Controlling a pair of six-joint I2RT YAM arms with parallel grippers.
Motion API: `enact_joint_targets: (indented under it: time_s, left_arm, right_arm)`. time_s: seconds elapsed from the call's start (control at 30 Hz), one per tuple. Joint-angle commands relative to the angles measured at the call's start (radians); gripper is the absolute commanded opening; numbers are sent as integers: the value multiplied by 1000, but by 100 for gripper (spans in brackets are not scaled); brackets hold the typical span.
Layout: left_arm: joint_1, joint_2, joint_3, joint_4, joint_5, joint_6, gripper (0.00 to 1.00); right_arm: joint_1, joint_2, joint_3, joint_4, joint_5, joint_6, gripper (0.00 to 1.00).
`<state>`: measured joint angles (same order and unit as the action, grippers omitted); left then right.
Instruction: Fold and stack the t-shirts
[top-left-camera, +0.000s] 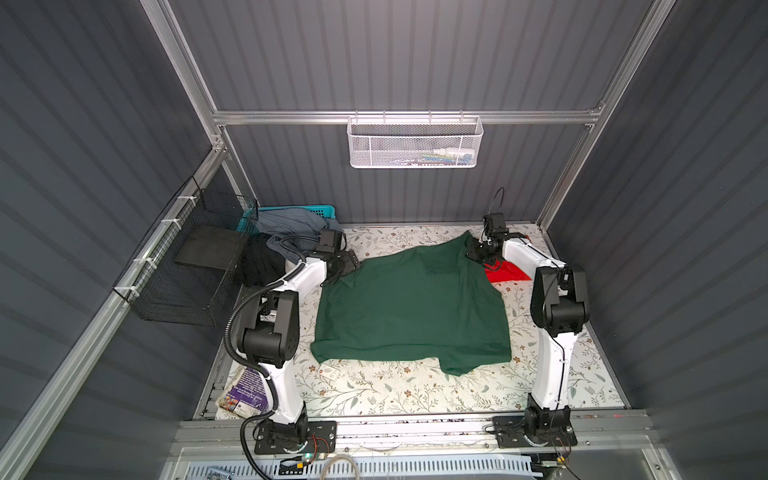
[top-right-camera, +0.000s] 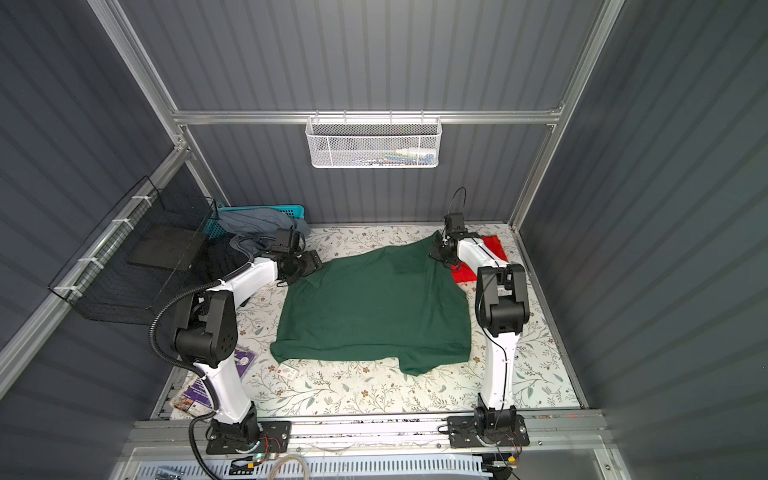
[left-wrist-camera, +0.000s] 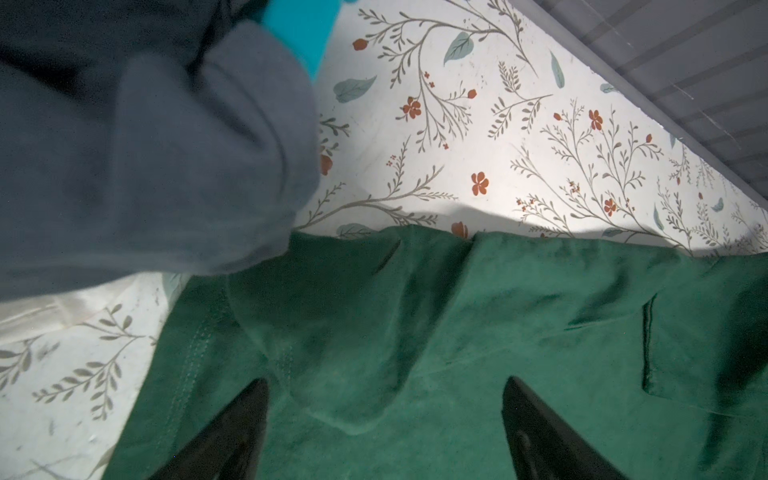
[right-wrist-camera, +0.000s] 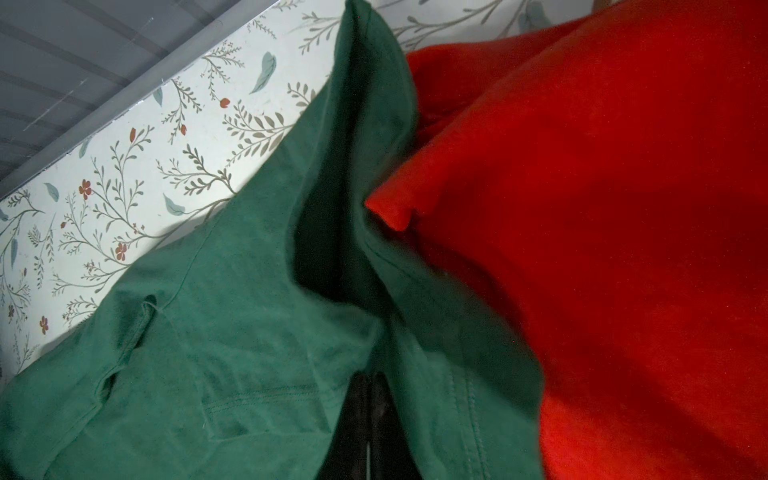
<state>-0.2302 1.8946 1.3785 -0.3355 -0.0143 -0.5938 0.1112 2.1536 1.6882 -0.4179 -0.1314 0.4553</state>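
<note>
a dark green t-shirt (top-left-camera: 411, 307) lies spread over the middle of the floral table (top-left-camera: 395, 395), its far right corner drawn up to a peak and a flap sticking out past its near edge. the right gripper (top-left-camera: 482, 251) is at that raised corner, against the cloth. the left gripper (top-left-camera: 343, 264) sits low at the shirt's far left corner. a red t-shirt (top-left-camera: 505, 274) shows as a small patch just beside the green shirt's right edge. a teal basket (top-left-camera: 307, 210) with grey cloth (top-left-camera: 286, 224) stands in the far left corner. a white mesh basket (top-left-camera: 415, 143) hangs on the back rail.
</note>
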Motion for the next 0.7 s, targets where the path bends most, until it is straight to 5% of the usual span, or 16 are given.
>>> enact_joint_targets:
  time_s: [0.0, 0.67]
  left_arm:
    - [-8, -26, 0, -12, 9, 24, 89]
    - [-11, 10, -7, 25, 24, 51, 83]
  right_arm:
    - [4, 9, 33, -11, -8, -9, 0]
    - [14, -250, -19, 72, -21, 82, 0]
